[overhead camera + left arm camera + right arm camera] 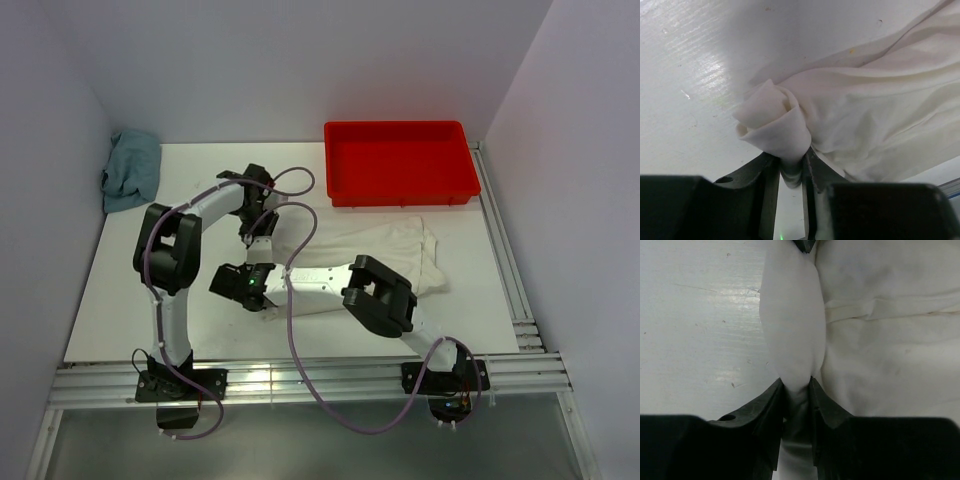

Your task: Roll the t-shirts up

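A cream-white t-shirt (385, 255) lies across the middle of the table, its left edge rolled into a narrow tube. My left gripper (257, 246) is shut on the far end of this roll. In the left wrist view the gripper (791, 162) pinches the curled end of the shirt (775, 127). My right gripper (262, 296) is shut on the near end of the same roll. In the right wrist view the gripper (797, 385) holds the roll (792, 320), which runs away from it. The rest of the shirt (890, 330) lies flat to the right.
A red tray (400, 160) stands at the back right, just behind the shirt. A crumpled teal-blue cloth (132, 168) lies in the back left corner. White walls close in the table on three sides. A metal rail (300, 380) runs along the near edge.
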Controlling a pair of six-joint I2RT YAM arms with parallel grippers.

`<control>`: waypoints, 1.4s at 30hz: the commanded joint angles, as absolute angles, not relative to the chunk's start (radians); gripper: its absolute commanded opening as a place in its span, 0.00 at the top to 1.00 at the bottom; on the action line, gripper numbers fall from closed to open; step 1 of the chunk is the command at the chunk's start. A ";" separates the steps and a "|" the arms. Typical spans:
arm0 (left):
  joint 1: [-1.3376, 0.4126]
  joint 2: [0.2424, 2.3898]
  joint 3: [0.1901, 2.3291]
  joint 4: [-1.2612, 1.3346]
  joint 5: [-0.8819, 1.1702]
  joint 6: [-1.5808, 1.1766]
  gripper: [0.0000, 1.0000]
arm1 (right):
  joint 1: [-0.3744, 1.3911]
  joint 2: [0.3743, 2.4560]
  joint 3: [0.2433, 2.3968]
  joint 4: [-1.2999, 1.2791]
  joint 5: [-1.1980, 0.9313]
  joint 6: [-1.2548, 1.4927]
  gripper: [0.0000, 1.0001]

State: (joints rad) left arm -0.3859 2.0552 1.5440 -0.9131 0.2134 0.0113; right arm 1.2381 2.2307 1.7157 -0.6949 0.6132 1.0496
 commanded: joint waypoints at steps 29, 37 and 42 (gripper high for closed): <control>-0.067 1.879 1.421 -0.827 0.834 0.250 0.27 | 1.077 2.081 0.643 1.104 0.017 1.509 0.84; -0.078 1.973 1.226 -0.637 0.836 0.218 0.26 | 1.051 2.226 0.603 1.394 -0.021 1.624 0.85; -0.087 1.982 1.206 -0.611 0.882 0.219 0.24 | 1.037 2.243 0.618 1.381 -0.049 1.634 0.85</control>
State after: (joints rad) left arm -0.0757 1.9697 1.2289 -0.6979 0.8757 0.1913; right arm 1.0424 2.1960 0.6228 1.3869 0.0181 1.5673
